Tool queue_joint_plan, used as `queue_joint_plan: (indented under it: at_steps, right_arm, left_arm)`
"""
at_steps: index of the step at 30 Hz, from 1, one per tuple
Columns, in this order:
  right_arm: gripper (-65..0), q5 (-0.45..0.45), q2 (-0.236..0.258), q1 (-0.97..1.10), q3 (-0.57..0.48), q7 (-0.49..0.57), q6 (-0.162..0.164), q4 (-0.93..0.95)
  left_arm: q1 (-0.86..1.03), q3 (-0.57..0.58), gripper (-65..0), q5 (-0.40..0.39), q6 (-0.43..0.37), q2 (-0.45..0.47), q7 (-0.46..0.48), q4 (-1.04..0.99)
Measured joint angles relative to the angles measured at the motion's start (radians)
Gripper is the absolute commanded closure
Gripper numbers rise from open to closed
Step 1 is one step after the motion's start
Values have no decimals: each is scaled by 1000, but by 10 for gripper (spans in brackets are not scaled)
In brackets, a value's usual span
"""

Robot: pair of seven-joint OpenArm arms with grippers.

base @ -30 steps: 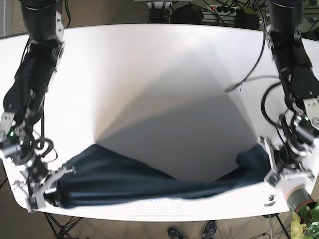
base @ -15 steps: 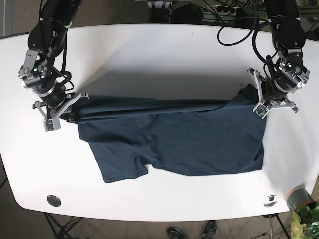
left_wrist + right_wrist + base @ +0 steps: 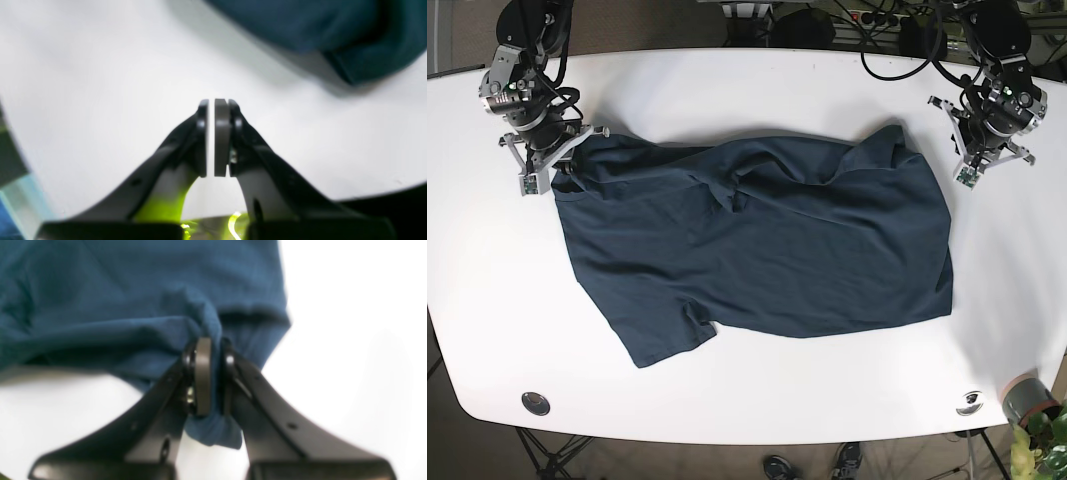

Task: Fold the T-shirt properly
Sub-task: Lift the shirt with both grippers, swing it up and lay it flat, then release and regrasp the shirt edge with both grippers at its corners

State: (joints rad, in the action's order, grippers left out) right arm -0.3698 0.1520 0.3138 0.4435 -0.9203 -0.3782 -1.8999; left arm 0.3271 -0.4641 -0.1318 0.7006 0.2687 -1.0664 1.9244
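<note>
Your dark blue T-shirt (image 3: 757, 245) lies spread across the white table (image 3: 747, 90), your right gripper (image 3: 209, 380) at its far corner pinching a fold of cloth, your left gripper (image 3: 210, 136) nearly closed, empty, just beside the opposite corner.

Base view: you get even, bright overhead light; the table (image 3: 757, 90) reads near-white with mild glare, and the T-shirt (image 3: 767, 250) shows soft fold shadows.

Left wrist view: you see motion blur throughout. The left gripper (image 3: 210, 137) is soft-edged, the cloth ahead of it and to one side smeared, with a diffuse grey shadow beneath. A yellow-green glow sits behind the fingers.

Right wrist view: you find the right gripper (image 3: 210, 381) and the fabric around it defocused; the table beside it is blown out.
</note>
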Motion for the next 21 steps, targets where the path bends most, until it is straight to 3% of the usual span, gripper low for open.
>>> queue_joint_plan:
  at_steps: [2, 7, 13, 16, 21]
  right_arm:
    - [-25, 0, 0, 11, 0, 1, 0, 0]
    - [-55, 0, -1, 27, 0, 3, 0, 0]
    - [-342, -9, -39, 40, 38, 7, -4, 0]
    - [-445, 6, -37, 26, 61, 4, 4, 6]
    - [-466, 4, -30, -67, 55, 3, 3, 112]
  left_arm:
    - [11, -10, -8, 0, 0, -8, -3, 0]
    - [8, -14, -128, 3, 0, -5, 2, 0]
    - [-4, -41, -200, -1, 0, -11, 4, -1]
    - [-44, -69, -203, 12, 0, -22, -6, -2]
    - [-105, -88, -203, 4, 0, -47, 4, -3]
